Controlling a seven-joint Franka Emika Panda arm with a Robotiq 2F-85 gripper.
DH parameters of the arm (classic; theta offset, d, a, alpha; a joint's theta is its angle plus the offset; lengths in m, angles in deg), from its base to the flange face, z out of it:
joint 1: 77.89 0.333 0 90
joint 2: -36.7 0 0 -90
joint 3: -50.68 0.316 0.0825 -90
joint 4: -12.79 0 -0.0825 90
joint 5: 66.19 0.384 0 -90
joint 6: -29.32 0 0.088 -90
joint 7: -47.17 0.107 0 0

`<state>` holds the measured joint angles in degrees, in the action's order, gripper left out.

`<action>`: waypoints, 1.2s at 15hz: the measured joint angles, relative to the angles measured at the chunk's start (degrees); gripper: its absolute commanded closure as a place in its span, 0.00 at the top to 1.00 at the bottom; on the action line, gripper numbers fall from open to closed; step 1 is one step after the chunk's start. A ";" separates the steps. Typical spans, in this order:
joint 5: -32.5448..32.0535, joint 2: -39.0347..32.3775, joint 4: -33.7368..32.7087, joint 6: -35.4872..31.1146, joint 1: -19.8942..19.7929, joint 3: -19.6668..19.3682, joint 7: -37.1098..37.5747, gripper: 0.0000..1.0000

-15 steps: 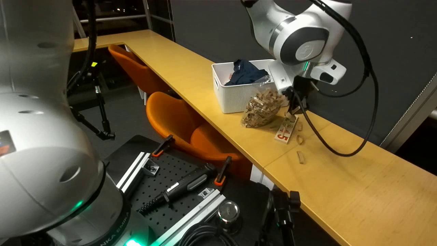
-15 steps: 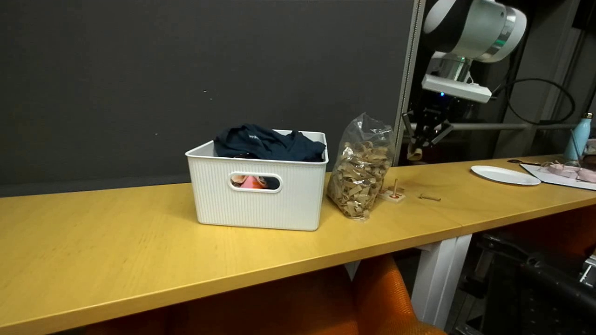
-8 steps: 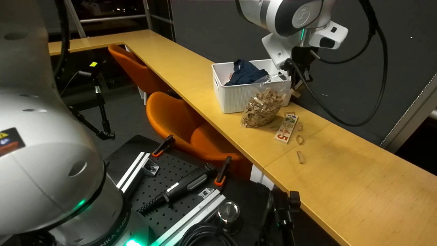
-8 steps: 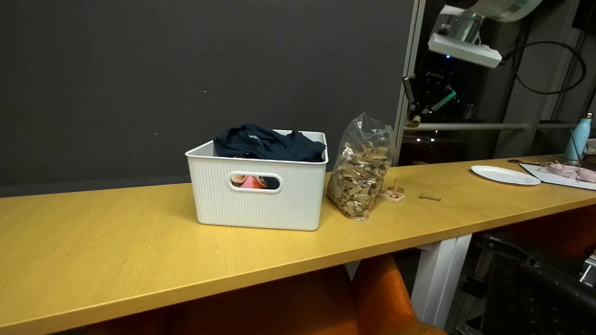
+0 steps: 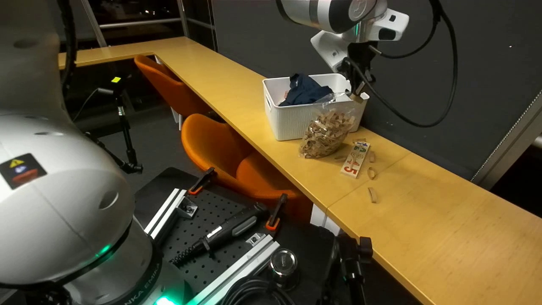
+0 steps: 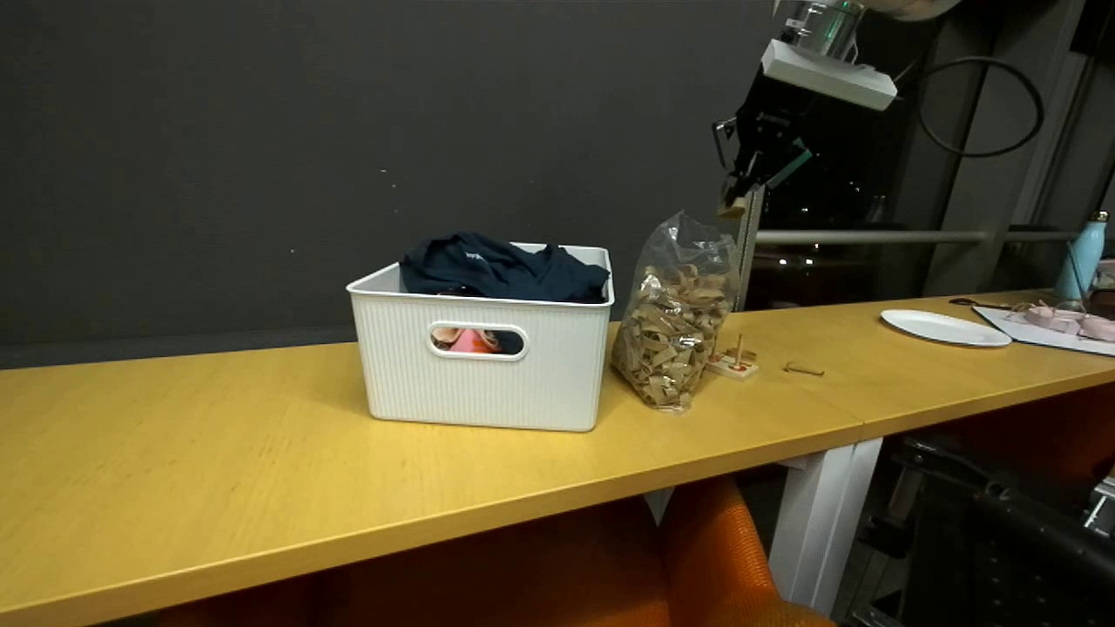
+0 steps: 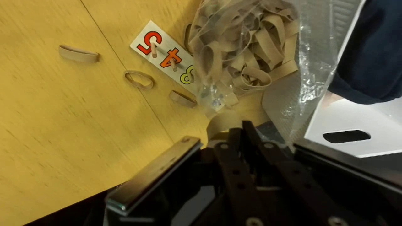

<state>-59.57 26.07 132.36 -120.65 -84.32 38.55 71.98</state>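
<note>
My gripper [image 7: 241, 130] is shut on a tan elastic band [image 7: 223, 123], whose loop sticks out beside the fingertips. The gripper [image 5: 359, 87] is high above the table by the white basket's edge, and it shows above the bag in an exterior view [image 6: 740, 187]. Below it stands a clear plastic bag [image 6: 675, 331] full of tan bands, also in the wrist view [image 7: 251, 47]. A white number board [image 7: 166, 58] with small wooden pegs lies beside the bag, partly covered by it. Several loose bands lie near the board, including a curled one [image 7: 138, 79] and a flattened one [image 7: 78, 54].
A white basket [image 6: 479, 383] with dark blue cloth [image 6: 505, 270] stands beside the bag. A white plate [image 6: 945, 328] and a blue bottle [image 6: 1083, 261] are farther along the wooden table [image 5: 444, 220]. Orange chairs [image 5: 216, 144] stand at the table's edge.
The gripper has risen from the number board with the band in it. It has then moved sideways toward the bag and basket. The bag, board and loose bands have not moved.
</note>
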 measured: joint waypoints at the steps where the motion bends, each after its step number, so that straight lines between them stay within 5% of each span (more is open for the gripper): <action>1: -0.53 -0.47 -0.60 0.00 0.45 0.18 0.33 0.01; 12: -0.76 -10.71 -8.52 0.11 1.55 0.79 0.50 0.01; 13: -0.76 -11.25 -8.84 0.11 1.80 0.80 0.50 0.31; 15: -0.76 -11.75 -8.95 0.12 2.66 0.84 0.50 0.37; 18: -0.74 -12.05 -8.82 0.17 3.79 1.22 0.50 0.60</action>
<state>-60.31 14.03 123.54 -120.49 -80.53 39.77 72.49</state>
